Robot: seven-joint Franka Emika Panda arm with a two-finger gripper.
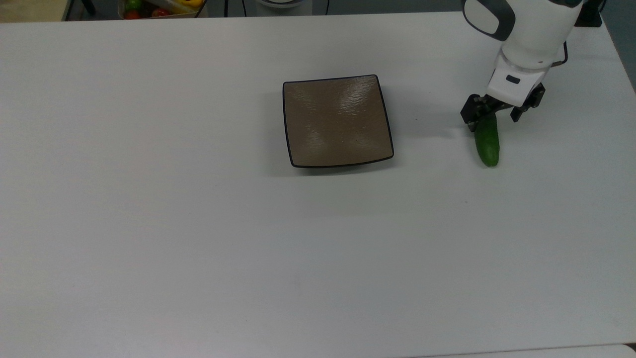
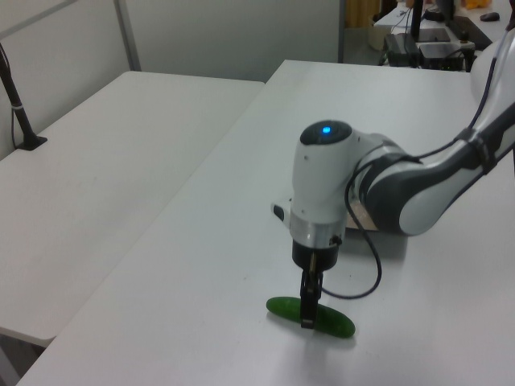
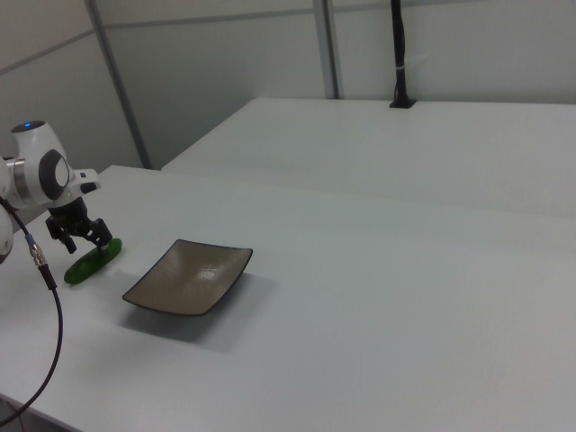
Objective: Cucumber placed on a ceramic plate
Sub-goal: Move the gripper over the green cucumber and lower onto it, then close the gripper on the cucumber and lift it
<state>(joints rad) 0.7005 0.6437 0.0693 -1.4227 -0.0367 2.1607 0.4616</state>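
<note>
One ceramic plate (image 1: 338, 121), one cucumber (image 1: 487, 141), one pincer (image 1: 494, 115), all on or over white desk (image 1: 198, 223). Plate bare. In top view, cucumber well right of plate, flat on desk, upper end between spread pincer fingers; contact unclear. Left view: plate mostly hidden behind arm, finger (image 2: 309, 299) crossing cucumber (image 2: 330, 320). Right view: cucumber (image 3: 90, 262) left of plate (image 3: 191, 276), under pincer (image 3: 79, 239).

Dark green cucumber (image 1: 487, 143) lies flat on the table, well apart from the empty square brown plate (image 1: 337, 121).
</note>
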